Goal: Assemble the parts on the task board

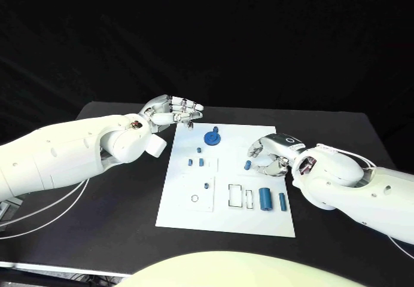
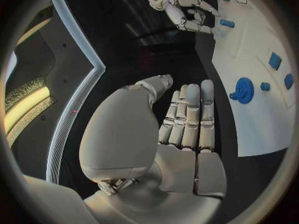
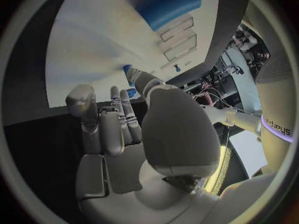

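Left hand (image 1: 173, 110) is held empty, fingers half-curled, above the board's (image 1: 226, 222) far left corner. Right hand (image 1: 269, 156) is curled at a small blue part (image 1: 247, 165) mid-board; grip cannot be told. Gear (image 1: 212, 138) lies near the far edge.

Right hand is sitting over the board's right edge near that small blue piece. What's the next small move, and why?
Probably ease the right hand down and close its fingers on the small blue part lying just beside them on the task board; whether it already touches is unclear. The left hand hovers off the board's far corner, holding nothing.
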Action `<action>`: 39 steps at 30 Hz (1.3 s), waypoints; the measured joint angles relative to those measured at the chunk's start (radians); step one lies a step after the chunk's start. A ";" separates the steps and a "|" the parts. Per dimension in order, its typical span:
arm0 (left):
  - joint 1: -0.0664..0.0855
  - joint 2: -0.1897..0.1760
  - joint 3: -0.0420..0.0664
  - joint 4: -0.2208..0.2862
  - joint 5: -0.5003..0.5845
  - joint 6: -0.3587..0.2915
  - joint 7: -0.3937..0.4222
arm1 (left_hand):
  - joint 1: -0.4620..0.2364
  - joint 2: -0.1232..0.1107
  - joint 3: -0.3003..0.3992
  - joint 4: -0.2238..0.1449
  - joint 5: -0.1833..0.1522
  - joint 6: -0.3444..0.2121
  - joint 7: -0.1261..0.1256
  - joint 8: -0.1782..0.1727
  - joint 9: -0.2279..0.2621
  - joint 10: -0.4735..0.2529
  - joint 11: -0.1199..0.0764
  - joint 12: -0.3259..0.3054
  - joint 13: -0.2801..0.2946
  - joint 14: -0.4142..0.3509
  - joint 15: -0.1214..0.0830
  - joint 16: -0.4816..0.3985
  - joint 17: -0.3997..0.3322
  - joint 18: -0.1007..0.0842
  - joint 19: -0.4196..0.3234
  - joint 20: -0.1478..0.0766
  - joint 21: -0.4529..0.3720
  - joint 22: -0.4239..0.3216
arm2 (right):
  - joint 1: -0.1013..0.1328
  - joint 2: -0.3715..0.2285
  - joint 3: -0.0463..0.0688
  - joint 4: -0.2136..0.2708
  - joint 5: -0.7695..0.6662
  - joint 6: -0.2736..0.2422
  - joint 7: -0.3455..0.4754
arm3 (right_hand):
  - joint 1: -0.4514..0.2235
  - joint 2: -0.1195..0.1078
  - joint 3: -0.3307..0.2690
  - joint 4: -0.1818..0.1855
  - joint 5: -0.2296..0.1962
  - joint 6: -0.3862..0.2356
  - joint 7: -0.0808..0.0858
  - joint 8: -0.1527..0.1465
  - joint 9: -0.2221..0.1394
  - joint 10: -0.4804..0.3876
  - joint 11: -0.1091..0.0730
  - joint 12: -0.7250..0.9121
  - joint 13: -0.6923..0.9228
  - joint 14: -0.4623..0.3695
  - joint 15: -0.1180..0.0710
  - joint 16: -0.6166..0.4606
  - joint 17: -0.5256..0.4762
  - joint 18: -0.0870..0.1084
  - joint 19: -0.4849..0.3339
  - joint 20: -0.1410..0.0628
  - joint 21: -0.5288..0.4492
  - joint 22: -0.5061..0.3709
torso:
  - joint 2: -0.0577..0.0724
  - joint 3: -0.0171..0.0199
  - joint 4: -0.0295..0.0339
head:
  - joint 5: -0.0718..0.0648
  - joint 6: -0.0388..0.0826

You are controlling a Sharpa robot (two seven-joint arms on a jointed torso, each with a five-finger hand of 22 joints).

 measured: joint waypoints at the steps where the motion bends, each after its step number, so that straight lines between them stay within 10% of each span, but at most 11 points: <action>1: 0.000 0.000 0.000 0.000 0.000 0.000 0.000 | 0.000 0.000 -0.002 0.002 0.000 0.000 0.000 0.000 0.000 -0.001 0.001 0.001 0.001 0.000 0.000 0.000 0.000 0.000 -0.001 0.001 0.000 0.000 | -0.001 0.003 0.000 -0.002 0.001 0.001 0.001 | 0.000 0.000 0.000 0.000 -0.004 0.000 0.000 0.000 0.000 0.007 -0.001 0.005 0.000 0.000 0.000 0.004 0.005 0.000 0.004 0.002 0.006 0.000 | 0.000 0.0000 0.0002 | 0.000 -0.001; 24: 0.000 -0.003 0.000 0.000 0.000 0.003 -0.001 | 0.000 0.000 -0.003 0.003 0.000 0.000 0.000 0.000 0.000 -0.001 0.001 0.001 0.000 0.000 0.000 0.000 0.000 0.000 -0.001 0.001 0.000 0.000 | -0.011 0.041 -0.003 -0.031 0.025 0.015 0.013 | 0.000 0.000 0.144 0.042 -0.011 0.082 -0.011 0.008 0.007 0.168 -0.029 0.029 0.003 0.000 -0.015 0.016 0.023 -0.011 0.048 -0.018 0.095 0.000 | -0.001 -0.0008 -0.0008 | 0.000 -0.009; 33: 0.000 -0.003 0.000 0.000 0.000 0.004 -0.002 | 0.000 0.000 -0.003 0.003 0.000 0.000 0.000 0.000 0.000 -0.001 0.001 0.001 0.000 0.000 0.000 0.000 0.000 0.000 -0.001 0.001 0.000 0.000 | -0.013 0.054 -0.002 -0.044 0.025 0.017 0.011 | -0.005 0.020 0.175 0.044 -0.075 0.102 -0.016 0.024 0.023 0.193 -0.032 0.010 0.006 0.000 -0.022 0.016 0.025 -0.011 0.052 -0.021 0.102 0.001 | -0.001 -0.0005 -0.0009 | -0.002 -0.010; 39: 0.000 -0.003 0.000 0.000 0.000 0.004 -0.003 | 0.000 0.000 -0.003 0.003 0.000 0.000 0.000 0.004 0.000 -0.001 0.001 0.001 0.002 -0.003 0.003 0.000 0.000 0.000 -0.001 0.001 -0.005 0.000 | -0.017 0.065 -0.002 -0.051 0.025 0.013 0.005 | -0.048 -0.023 0.156 0.065 -0.071 0.092 -0.007 0.024 0.024 0.194 -0.029 -0.010 0.007 0.000 -0.022 0.020 0.025 -0.011 0.052 -0.021 0.101 0.000 | -0.001 -0.0003 -0.0002 | -0.005 -0.012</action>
